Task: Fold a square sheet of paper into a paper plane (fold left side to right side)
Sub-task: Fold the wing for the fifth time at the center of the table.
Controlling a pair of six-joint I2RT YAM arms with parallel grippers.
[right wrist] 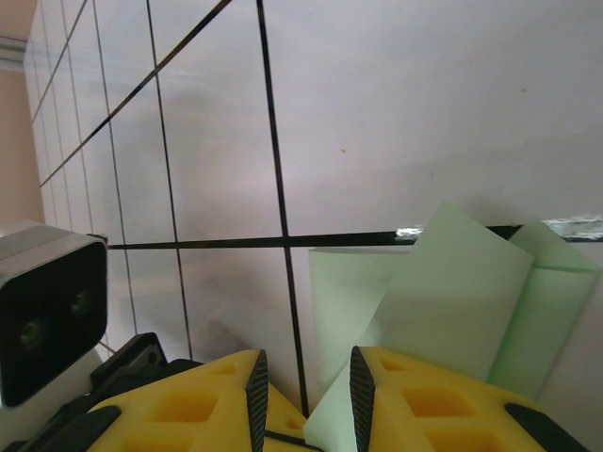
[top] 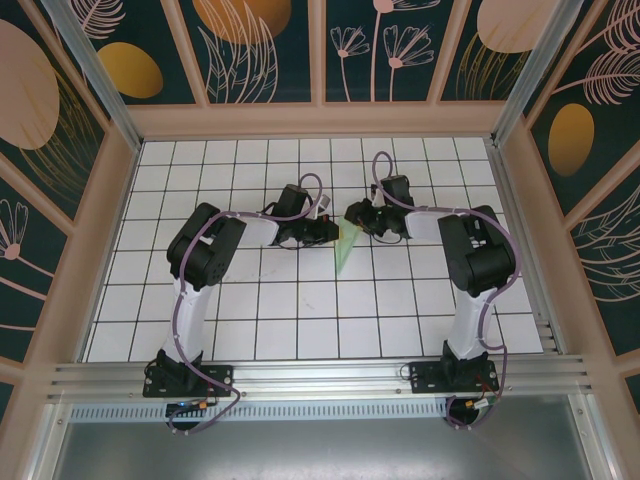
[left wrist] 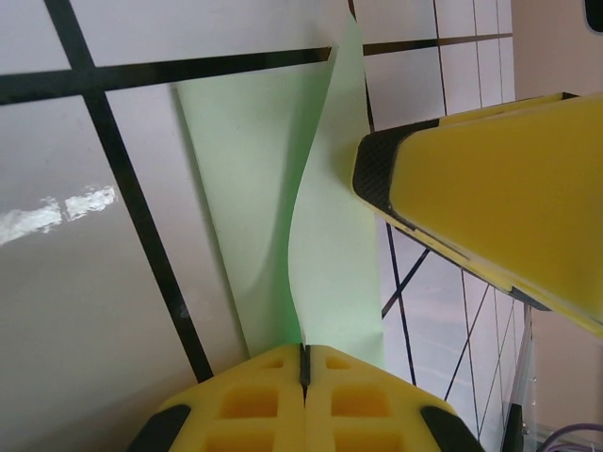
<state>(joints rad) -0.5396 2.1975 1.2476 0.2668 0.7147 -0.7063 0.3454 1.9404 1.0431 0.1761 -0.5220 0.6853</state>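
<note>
Your left fingers (left wrist: 283, 381) are pressed together on one edge of the paper plane (left wrist: 325, 254), which rises partly off the bench (left wrist: 85, 282) near its middle. Your right fingers (right wrist: 363, 400) stand narrowly apart, with a corner of the paper just beside them.

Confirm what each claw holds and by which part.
Left claw pinches the green paper by the near end of its upright flap. Right claw stands open next to the paper, holding nothing.
</note>
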